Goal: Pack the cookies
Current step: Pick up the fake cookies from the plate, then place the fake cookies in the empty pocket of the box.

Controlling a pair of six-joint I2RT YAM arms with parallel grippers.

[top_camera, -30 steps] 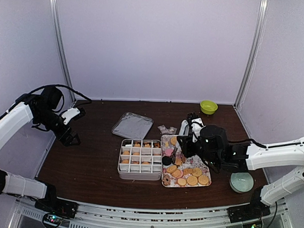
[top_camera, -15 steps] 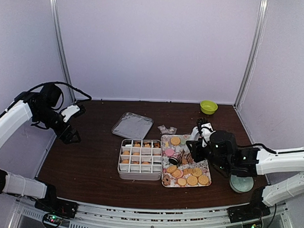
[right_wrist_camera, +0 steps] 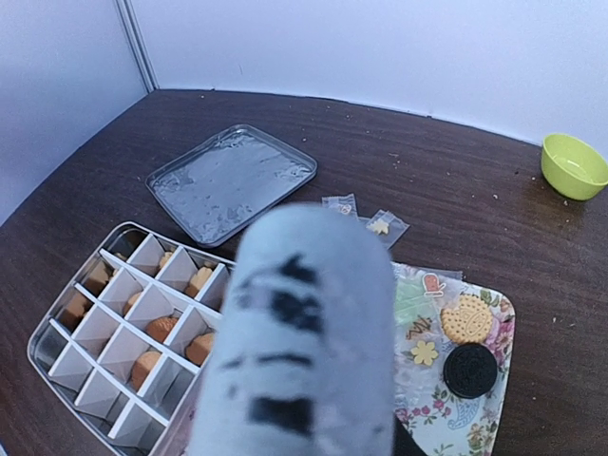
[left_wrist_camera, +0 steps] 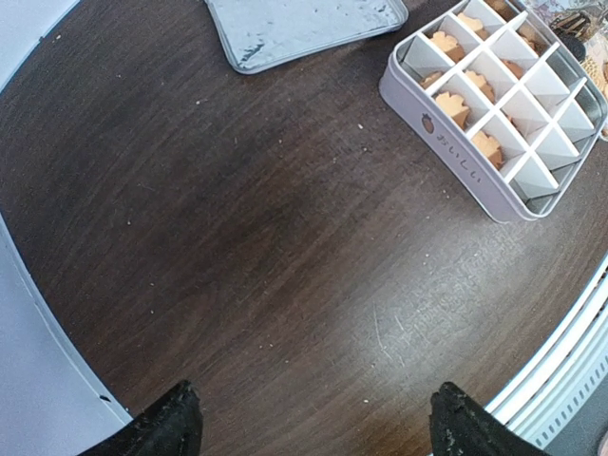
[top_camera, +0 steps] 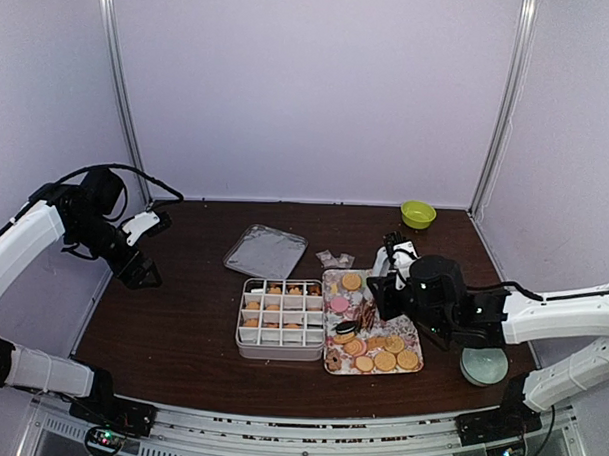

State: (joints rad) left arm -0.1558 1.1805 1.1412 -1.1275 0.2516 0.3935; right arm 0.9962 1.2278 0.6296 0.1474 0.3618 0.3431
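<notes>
Top view: the cookies (top_camera: 380, 353) lie loose on the floral tray (top_camera: 329, 287), towards the table's (top_camera: 181, 334) near right part. More of them sit in near and far rows of the divided box (top_camera: 280, 352), which stands just beside the tray's left edge. The right gripper (top_camera: 372, 304) hangs over the tray's middle, with the cookies directly under it and towards the near edge, so this arm is plainly the closer one. Its forearm reaches in low from the right edge. The cookies are round and have no long axis, while the tray runs far-to-near. The left gripper (top_camera: 141, 272) sits well apart, up by the left edge, elbow raised.

Left wrist view: the left gripper (left_wrist_camera: 313, 429) is spread wide with nothing between its fingers. Only bare table is below it, and the box with its cookies (left_wrist_camera: 454, 104) lies off at the upper right.

Right wrist view: a blurred grey shape (right_wrist_camera: 304, 332), possibly a held tool, hides the jaws, so I cannot tell their state. A golden cookie (right_wrist_camera: 465, 318) and a dark cookie (right_wrist_camera: 470, 370) show on the tray.
</notes>
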